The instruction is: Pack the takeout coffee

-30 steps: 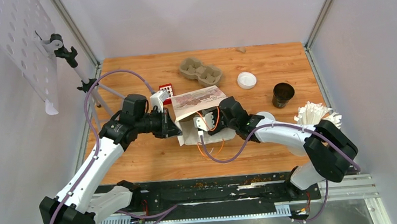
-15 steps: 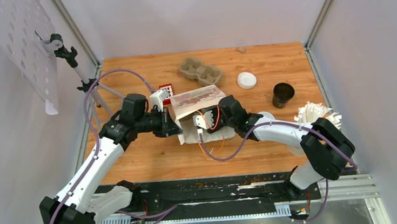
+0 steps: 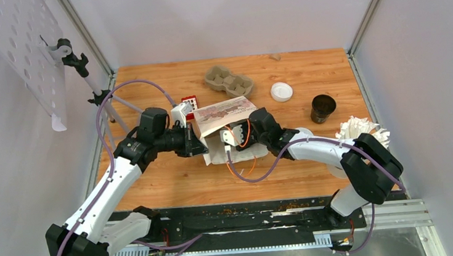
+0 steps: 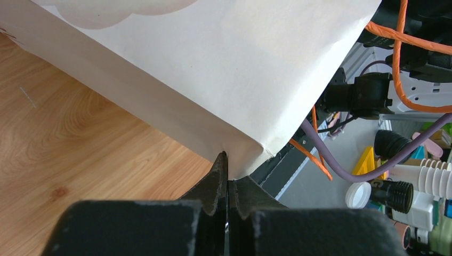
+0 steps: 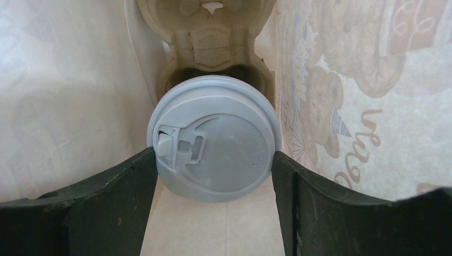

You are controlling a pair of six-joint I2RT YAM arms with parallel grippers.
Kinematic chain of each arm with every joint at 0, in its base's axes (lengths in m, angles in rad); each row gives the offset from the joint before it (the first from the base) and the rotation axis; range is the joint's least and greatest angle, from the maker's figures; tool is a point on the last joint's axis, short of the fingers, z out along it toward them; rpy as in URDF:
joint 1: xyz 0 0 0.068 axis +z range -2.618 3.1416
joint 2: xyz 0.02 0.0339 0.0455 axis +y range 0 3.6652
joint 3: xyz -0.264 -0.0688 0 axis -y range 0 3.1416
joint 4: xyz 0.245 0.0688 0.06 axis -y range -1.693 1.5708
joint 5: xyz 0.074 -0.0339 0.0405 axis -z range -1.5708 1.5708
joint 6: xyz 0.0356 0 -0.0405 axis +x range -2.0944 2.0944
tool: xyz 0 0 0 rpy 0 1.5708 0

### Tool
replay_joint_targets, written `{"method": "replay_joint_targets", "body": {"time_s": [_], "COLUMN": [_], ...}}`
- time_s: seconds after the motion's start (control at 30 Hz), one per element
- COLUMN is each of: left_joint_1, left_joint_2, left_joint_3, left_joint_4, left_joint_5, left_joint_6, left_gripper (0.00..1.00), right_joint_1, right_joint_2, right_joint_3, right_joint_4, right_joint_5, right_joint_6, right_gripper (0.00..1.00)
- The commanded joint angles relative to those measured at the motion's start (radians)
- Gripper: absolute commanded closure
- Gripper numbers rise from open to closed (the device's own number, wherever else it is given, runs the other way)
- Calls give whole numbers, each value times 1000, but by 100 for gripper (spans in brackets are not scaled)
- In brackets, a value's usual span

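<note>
Left gripper point(image 4: 227, 169) pinches the paper bag point(image 3: 226, 114); right gripper point(image 5: 214, 160) grips a lidded coffee cup point(image 5: 218, 128) inside it.

At the left, the left gripper's two fingers are pressed together on a corner of the bag, which lies on its side on the wooden table point(image 3: 173, 182). Inside the bag, the right gripper's fingers clamp both sides of the cup's white lid, at a pocket of a pulp tray point(image 5: 213, 37); whether the cup is seated there cannot be told. Further right on the table, a loose white lid point(image 3: 281, 91) lies apart from an open dark cup point(image 3: 323, 108), with a holder of white sticks point(image 3: 360, 130) near the right edge.
</note>
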Motion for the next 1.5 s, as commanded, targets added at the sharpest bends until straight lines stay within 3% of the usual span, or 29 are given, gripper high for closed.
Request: {"method": "replay_joint_targets", "body": {"time_s": [0.0, 0.57, 0.77, 1.47], "left_joint_1": [-5, -4, -4, -4], "left_joint_2": [-3, -9, -2, 20], "left_joint_3": [0, -5, -5, 60], "left_joint_4": [4, 13, 24, -33], "left_joint_5": [47, 51, 44, 18], "left_joint_6": [-13, -14, -19, -11], "left_gripper": [100, 100, 100, 100], "right_joint_1": [-30, -32, -32, -17], "right_joint_2": [23, 49, 23, -123], "right_joint_3": [20, 44, 41, 78], "right_joint_4": [0, -8, -33, -287], "right_joint_5": [30, 29, 33, 22], "right_joint_6": [30, 29, 50, 72], "right_gripper": [34, 34, 29, 17]}}
